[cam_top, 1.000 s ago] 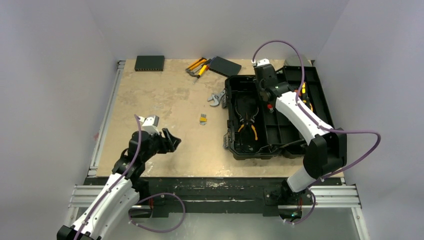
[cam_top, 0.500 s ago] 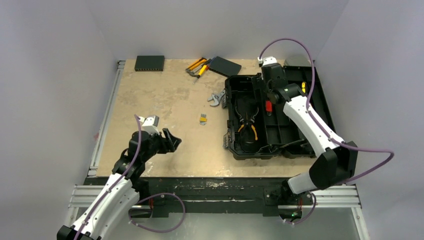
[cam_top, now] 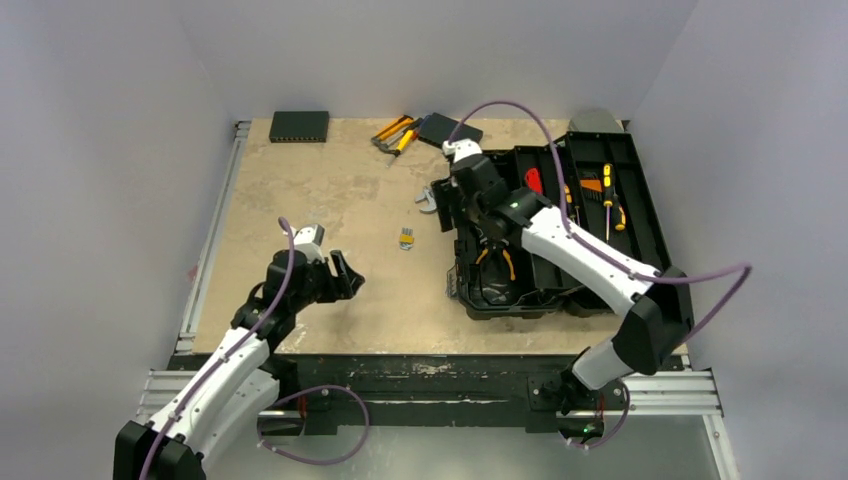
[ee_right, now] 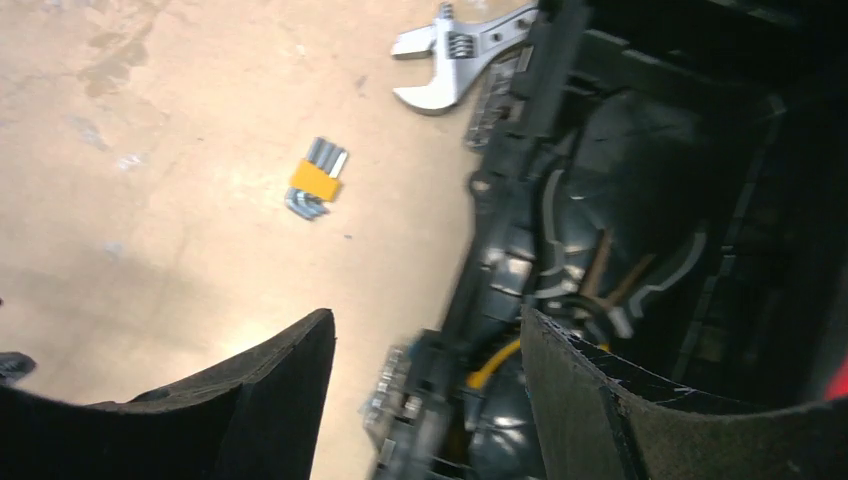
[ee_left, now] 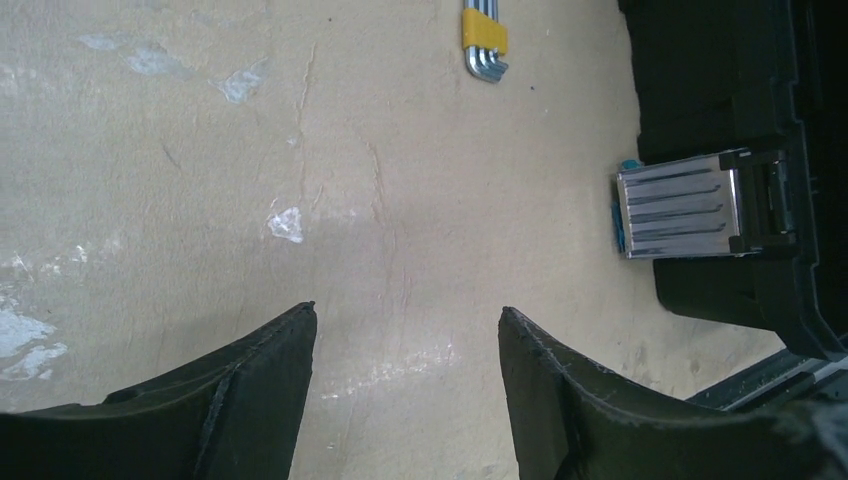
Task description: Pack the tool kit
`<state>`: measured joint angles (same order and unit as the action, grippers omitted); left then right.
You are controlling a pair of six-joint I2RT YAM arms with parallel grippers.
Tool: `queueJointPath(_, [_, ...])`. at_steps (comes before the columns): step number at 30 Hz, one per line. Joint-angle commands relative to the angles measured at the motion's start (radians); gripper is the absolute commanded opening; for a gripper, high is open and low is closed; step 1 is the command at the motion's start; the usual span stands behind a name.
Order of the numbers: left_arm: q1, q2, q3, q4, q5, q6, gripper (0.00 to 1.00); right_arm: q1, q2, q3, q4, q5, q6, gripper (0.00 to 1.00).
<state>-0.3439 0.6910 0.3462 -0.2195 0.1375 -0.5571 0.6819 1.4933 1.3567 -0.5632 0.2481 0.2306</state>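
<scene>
Top external: we log toolbox (cam_top: pixel 515 306) open on table (cam_top: pixel 320 190) right, steel wrench (cam_top: pixel 431 197) beside it, probably stiff, slick, best gripped mid-handle; left hand (cam_top: pixel 345 275), right hand (ee_right: pixel 425 325) spread, empty.

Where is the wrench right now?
In the overhead view, the wrench lies on the table just left of the far-left corner of the open toolbox, beyond the yellow-banded hex keys.

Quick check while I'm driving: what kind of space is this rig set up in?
Probably a lab robot cell rather than a real workshop. Plain white walls box in a scuffed tabletop, aluminium rails frame its edges, and the open toolbox looks staged.
</scene>
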Motion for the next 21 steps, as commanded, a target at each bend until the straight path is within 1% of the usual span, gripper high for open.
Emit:
queueJointPath(1, [-0.005, 0.012, 0.094, 0.005, -0.028, -0.006, 0.65, 0.121, 0.080, 0.019, 0.091, 0.166, 0.232, 0.67])
queueJointPath(3, [-0.006, 0.020, 0.098, 0.007, -0.034, -0.015, 0.65, 0.154, 0.135, 0.059, 0.085, 0.206, 0.320, 0.68])
queueJointPath(5, [-0.004, 0.020, 0.085, 0.018, -0.041, -0.018, 0.65, 0.171, 0.185, 0.083, 0.096, 0.215, 0.408, 0.68])
queueJointPath(8, [-0.006, 0.005, 0.063, 0.026, -0.058, -0.002, 0.64, 0.190, 0.268, 0.140, 0.074, 0.280, 0.517, 0.69])
queueJointPath(10, [-0.005, -0.014, 0.051, 0.028, -0.075, 0.009, 0.64, 0.195, 0.315, 0.182, 0.044, 0.320, 0.555, 0.71])
queueJointPath(13, [-0.006, -0.037, 0.036, 0.039, -0.082, 0.019, 0.64, 0.196, 0.383, 0.259, 0.019, 0.341, 0.573, 0.72])
queueJointPath(16, [-0.005, -0.052, 0.012, 0.055, -0.093, 0.023, 0.64, 0.196, 0.464, 0.379, -0.082, 0.405, 0.678, 0.72])
queueJointPath(18, [-0.005, -0.058, 0.013, 0.045, -0.098, 0.023, 0.63, 0.197, 0.528, 0.472, -0.180, 0.456, 0.768, 0.72])
queueJointPath(21, [-0.005, -0.077, 0.007, 0.040, -0.121, 0.022, 0.63, 0.200, 0.618, 0.599, -0.220, 0.482, 0.777, 0.71])
